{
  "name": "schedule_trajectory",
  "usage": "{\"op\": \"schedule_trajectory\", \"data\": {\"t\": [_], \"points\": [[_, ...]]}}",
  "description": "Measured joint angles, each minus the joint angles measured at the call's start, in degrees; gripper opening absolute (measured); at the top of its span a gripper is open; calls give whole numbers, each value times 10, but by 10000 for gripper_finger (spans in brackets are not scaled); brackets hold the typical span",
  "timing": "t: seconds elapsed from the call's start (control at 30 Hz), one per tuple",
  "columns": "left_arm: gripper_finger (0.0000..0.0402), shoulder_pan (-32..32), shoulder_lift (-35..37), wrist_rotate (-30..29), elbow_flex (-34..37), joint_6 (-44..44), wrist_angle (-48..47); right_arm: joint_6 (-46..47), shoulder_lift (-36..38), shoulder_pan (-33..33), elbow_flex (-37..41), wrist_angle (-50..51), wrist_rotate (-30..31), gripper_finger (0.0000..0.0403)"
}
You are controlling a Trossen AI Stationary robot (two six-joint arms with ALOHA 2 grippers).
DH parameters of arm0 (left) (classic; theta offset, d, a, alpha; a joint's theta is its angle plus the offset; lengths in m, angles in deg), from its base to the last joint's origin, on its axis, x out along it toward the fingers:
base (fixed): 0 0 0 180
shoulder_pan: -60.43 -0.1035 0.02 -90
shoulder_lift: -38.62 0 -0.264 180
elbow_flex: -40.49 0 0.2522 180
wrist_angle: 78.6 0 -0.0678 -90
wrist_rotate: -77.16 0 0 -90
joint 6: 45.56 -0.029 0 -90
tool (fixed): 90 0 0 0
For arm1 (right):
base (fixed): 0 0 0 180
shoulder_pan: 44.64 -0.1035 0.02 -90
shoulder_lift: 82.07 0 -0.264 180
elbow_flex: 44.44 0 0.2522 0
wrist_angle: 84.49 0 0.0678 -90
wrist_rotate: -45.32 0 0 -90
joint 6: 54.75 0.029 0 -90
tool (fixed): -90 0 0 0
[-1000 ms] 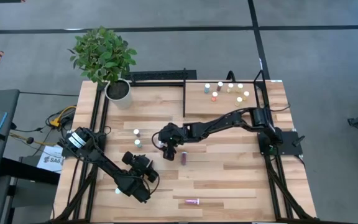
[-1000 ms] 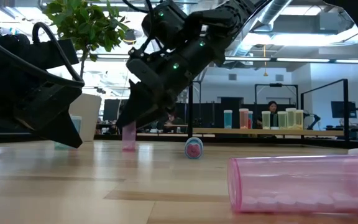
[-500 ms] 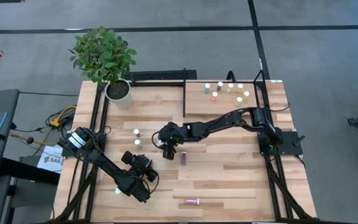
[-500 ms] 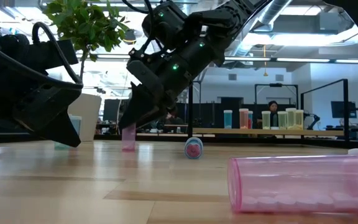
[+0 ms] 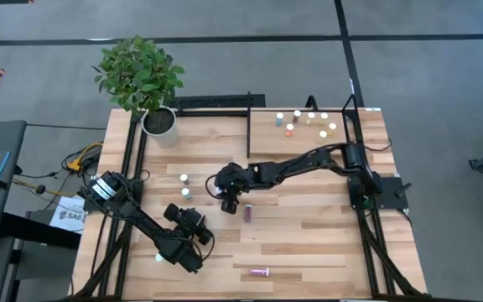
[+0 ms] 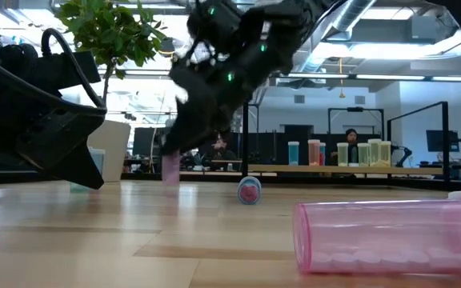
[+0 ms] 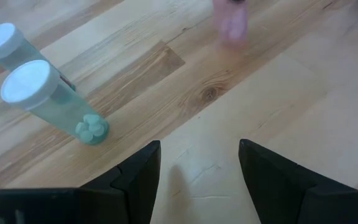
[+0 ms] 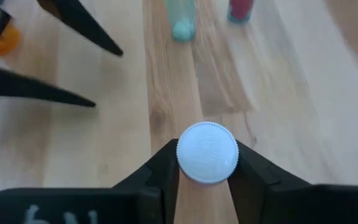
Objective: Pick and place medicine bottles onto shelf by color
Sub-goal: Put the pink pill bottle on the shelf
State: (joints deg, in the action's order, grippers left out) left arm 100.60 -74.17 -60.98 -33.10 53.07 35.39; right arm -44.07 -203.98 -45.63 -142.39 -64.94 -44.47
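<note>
A pink medicine bottle with a white cap stands upright mid-table, and my right gripper is shut on it. A maroon bottle lies on its side just right of it. Another pink bottle lies near the front edge. Two teal white-capped bottles stand left of centre. The shelf at the far right bears several bottles. My left gripper waits open over bare wood at the front left, holding nothing. My right gripper pinches the pink bottle at its top, one finger on each side of the white cap's rim. The fingers slant down from the table's right side. The bottle stays upright; whether its base rests on the table, I cannot tell.
A potted plant stands at the far left corner. Black frame rails border the shelf. Bare wood lies between the maroon bottle and the right edge. My left arm crosses the front left.
My right gripper has shut on the pink bottle's cap while staying over the same spot. The bottle shows blurred and slightly higher than before. My left arm has kept still.
</note>
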Motion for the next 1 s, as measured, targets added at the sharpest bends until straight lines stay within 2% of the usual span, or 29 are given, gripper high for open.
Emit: {"op": "schedule_trajectory", "data": {"t": [0.2, 0.63, 0.87, 1.0], "points": [[206, 0, 0, 0, 0, 0, -7, -1, 67, 10, -1, 51, -1, 135], [206, 0, 0, -1, 0, 1, -13, -1, 287, 85, -1, 229, 2, 131], [206, 0, 0, -7, 0, 2, -23, 19, 349, 114, 1, 422, 49, 129], [206, -4, 0, -26, 0, 2, -38, 45, 384, 116, 32, 477, 87, 131]]}}
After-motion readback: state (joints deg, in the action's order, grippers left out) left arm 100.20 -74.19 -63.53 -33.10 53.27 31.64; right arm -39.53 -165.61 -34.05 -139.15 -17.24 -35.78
